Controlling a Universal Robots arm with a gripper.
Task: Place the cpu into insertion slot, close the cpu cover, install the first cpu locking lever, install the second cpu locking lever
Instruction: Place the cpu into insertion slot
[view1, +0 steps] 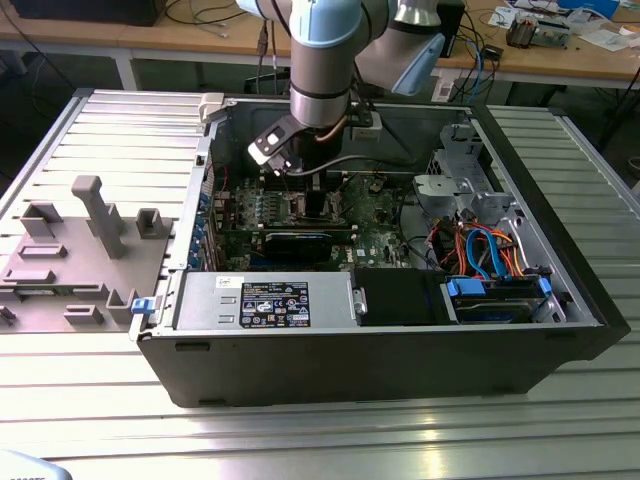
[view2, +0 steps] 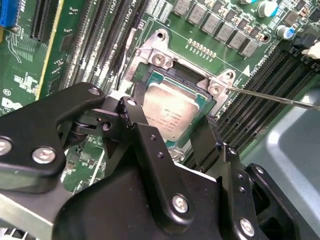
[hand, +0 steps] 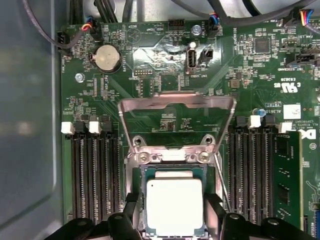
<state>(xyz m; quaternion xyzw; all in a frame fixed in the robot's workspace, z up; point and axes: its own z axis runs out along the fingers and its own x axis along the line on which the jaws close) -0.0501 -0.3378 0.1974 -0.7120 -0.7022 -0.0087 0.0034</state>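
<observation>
The cpu (hand: 174, 205) (view2: 172, 112), a square chip with a dull silver top, lies flat in the insertion slot (hand: 172, 156) (view2: 159, 56) on the green board. My gripper (hand: 174, 212) (view2: 167, 127) is down over it, one black finger beside each of two opposite edges of the chip, not yet shut on it. The cpu cover (hand: 150, 102), a thin silver frame, stands raised beyond the slot. A thin wire locking lever (view2: 272, 97) (hand: 225, 187) sticks out unlatched beside the slot. In the exterior view the arm (view1: 320, 70) reaches down into the open computer case (view1: 380, 350).
Long black memory slots (hand: 92, 175) (hand: 250, 175) flank the socket on both sides. A black expansion card (view1: 300, 240) lies just in front of it. A power supply (view1: 265, 300), drive bays (view1: 495, 295) with cables and a grey fixture (view1: 90, 215) surround the work area.
</observation>
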